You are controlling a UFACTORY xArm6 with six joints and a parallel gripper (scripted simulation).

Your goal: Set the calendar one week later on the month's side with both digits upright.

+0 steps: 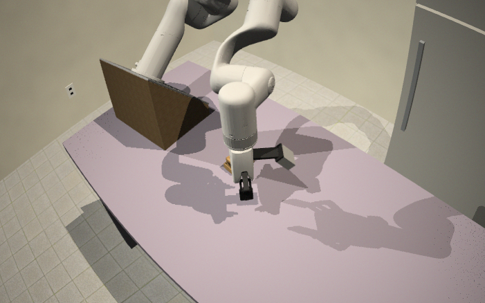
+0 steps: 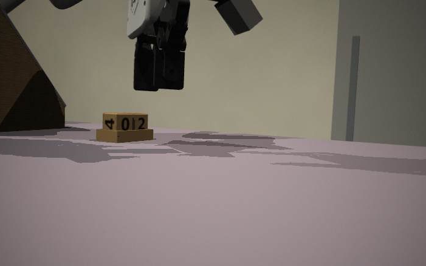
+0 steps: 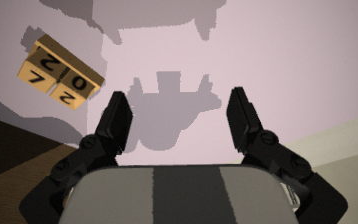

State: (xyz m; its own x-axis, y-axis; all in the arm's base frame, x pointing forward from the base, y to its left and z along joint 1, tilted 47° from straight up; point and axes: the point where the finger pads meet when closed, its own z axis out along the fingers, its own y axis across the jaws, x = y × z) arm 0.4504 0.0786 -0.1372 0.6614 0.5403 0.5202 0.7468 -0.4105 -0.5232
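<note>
The wooden calendar tray (image 2: 124, 135) stands flat on the table with two cubes side by side in it. In the exterior view the near side reads 0 (image 2: 125, 124) and 2 (image 2: 141, 123); the left cube's end face shows a sideways 4. In the wrist view the calendar (image 3: 60, 72) lies at the upper left; the cube tops show 7 and 2, and one side shows 2 and 0. In the top view only a corner of the calendar (image 1: 225, 164) shows behind the arm. My gripper (image 3: 178, 101) (image 2: 158, 87) (image 1: 245, 194) hangs open and empty above the table, to the right of the calendar and apart from it.
A brown wedge-shaped stand (image 1: 149, 103) sits at the table's back left. A grey fridge (image 1: 459, 97) stands beyond the table's right end. The wrist camera block (image 1: 276, 154) sticks out beside the gripper.
</note>
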